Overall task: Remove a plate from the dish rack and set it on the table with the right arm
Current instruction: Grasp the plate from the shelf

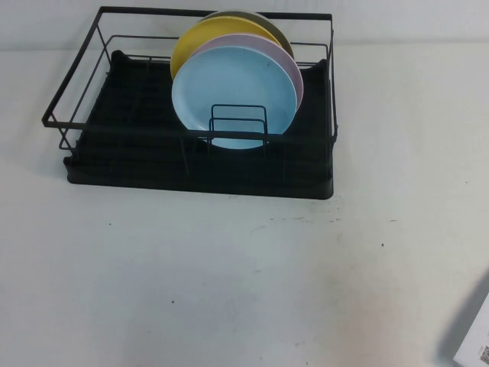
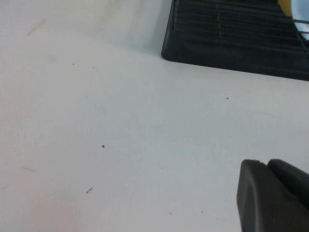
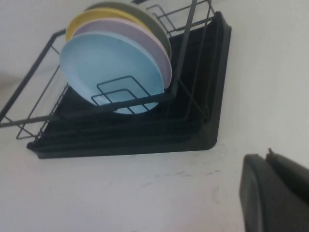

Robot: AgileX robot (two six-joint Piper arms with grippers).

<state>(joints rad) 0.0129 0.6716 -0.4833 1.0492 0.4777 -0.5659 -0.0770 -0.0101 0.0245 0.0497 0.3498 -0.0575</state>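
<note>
white and lightly specked, the table [image 1: 229, 290] fills most of the high view, with the dish rack [image 1: 76, 84] at its far side. the plate [image 1: 229, 88], light blue, stands on edge at the front of a stack, leaning back on a pale pink plate [image 1: 294, 73] with a yellow plate [image 1: 195, 38] behind that. neither arm shows here. a white object [image 1: 475, 336] at the near right corner carries small dark print, too small to read.

left wrist view: bare table, a corner of the rack's tray base, and a dark part of the left gripper [image 2: 273, 195] low over the table, well apart from the rack; whether its fingers are open i cannot tell.

right wrist view: the right gripper [image 3: 275, 193] shows as a dark edge near the rack's front corner, not touching it, nothing visibly held; finger spacing cannot be told. the plate's top rim stands clear above the wire dividers [image 3: 120, 94].

it is probably light, stiff plastic, smooth and a little slippery, unlikely to break. the exposed upper rim looks the best hold, pinched across its thickness. no brand or label shows on plates or rack.
</note>
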